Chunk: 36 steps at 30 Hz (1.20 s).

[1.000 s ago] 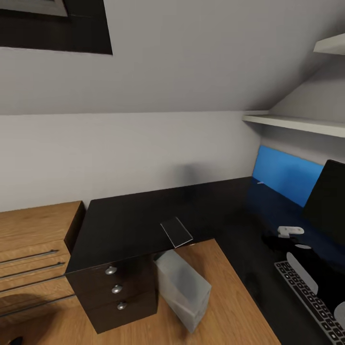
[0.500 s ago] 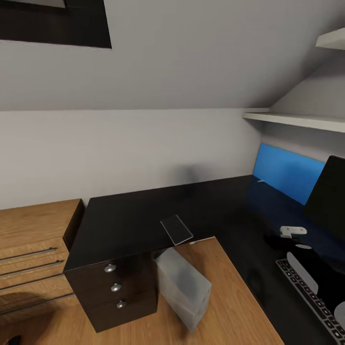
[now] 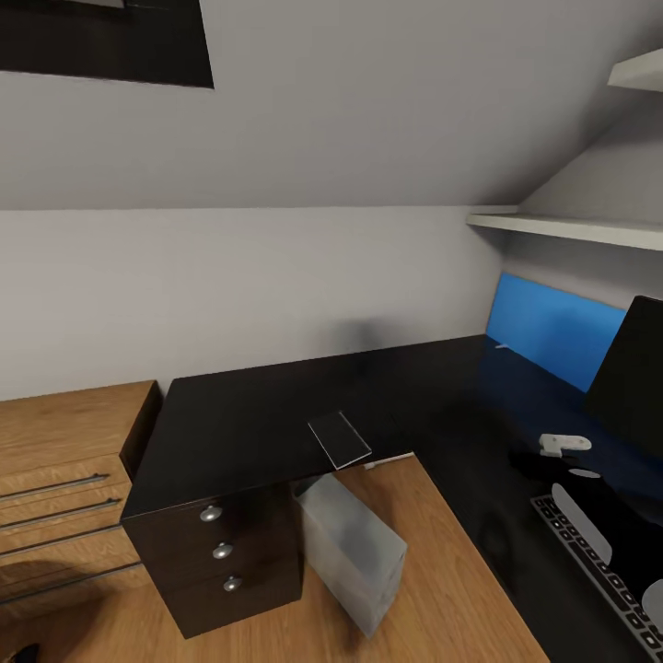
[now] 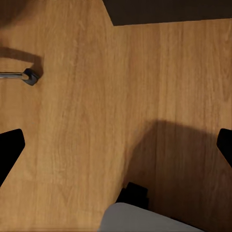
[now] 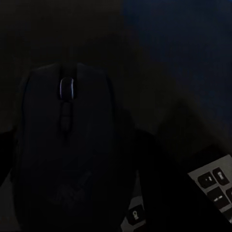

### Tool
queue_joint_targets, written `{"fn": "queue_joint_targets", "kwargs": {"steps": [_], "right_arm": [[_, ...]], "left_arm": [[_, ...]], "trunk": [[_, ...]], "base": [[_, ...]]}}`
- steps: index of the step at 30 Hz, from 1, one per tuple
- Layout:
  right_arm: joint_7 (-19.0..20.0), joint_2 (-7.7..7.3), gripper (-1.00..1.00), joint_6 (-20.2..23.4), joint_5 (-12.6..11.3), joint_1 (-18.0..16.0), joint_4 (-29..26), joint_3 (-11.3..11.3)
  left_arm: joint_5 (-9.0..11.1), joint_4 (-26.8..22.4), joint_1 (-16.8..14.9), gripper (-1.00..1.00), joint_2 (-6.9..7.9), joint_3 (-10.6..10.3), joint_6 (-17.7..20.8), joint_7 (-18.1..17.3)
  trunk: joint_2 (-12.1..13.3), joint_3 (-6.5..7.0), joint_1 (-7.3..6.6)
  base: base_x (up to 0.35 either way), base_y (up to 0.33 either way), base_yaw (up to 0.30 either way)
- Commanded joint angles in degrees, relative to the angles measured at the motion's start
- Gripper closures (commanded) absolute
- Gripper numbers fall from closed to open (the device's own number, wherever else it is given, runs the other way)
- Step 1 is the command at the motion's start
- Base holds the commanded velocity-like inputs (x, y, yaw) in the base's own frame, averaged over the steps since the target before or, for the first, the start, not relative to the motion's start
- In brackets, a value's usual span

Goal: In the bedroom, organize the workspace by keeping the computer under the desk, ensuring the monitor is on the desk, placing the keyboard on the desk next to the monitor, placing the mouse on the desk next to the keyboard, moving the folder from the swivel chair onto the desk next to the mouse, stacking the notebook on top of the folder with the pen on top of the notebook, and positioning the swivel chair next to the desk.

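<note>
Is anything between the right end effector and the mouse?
Nothing visible. In the right wrist view the mouse is held between the gripper's fingers, the keyboard below, not in between.

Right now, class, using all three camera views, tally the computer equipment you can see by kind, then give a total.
Monitor: 1
Keyboard: 1
Mouse: 1
Computer tower, under the desk: 1
Total: 4
</note>
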Motion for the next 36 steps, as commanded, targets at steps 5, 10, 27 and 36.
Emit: {"fn": "queue_joint_targets", "kwargs": {"steps": [5,10,27,36], "right_arm": [[-0.6,-0.08,1.0,0.1,-0.8,-0.1,0.0,0.3],[-0.6,-0.08,1.0,0.1,-0.8,-0.1,0.0,0.2],[-0.5,0.0,1.0,-7.0,-0.7,-0.1,8.0,0.2],[-3.2,0.06,1.0,-7.7,-0.6,-0.1,8.6,0.3]], "left_arm": [[0.6,0.1,0.0,-1.0,0.04,-0.5,-0.8,0.4],[0.6,0.6,0.0,-1.0,0.09,-0.5,-0.9,0.3],[0.7,0.9,0.0,-1.0,0.1,-0.3,-1.0,0.3],[0.7,1.0,0.0,-1.0,0.16,-0.3,-0.9,0.3]], "trunk": [[0.0,-0.06,0.0],[0.0,-0.06,0.0],[0.0,-0.06,0.0],[0.0,-0.06,0.0]], "base": [[0.01,-0.019,0.0],[0.11,-0.121,0.0],[0.008,-0.008,0.0],[0.08,0.0,0.0]]}}
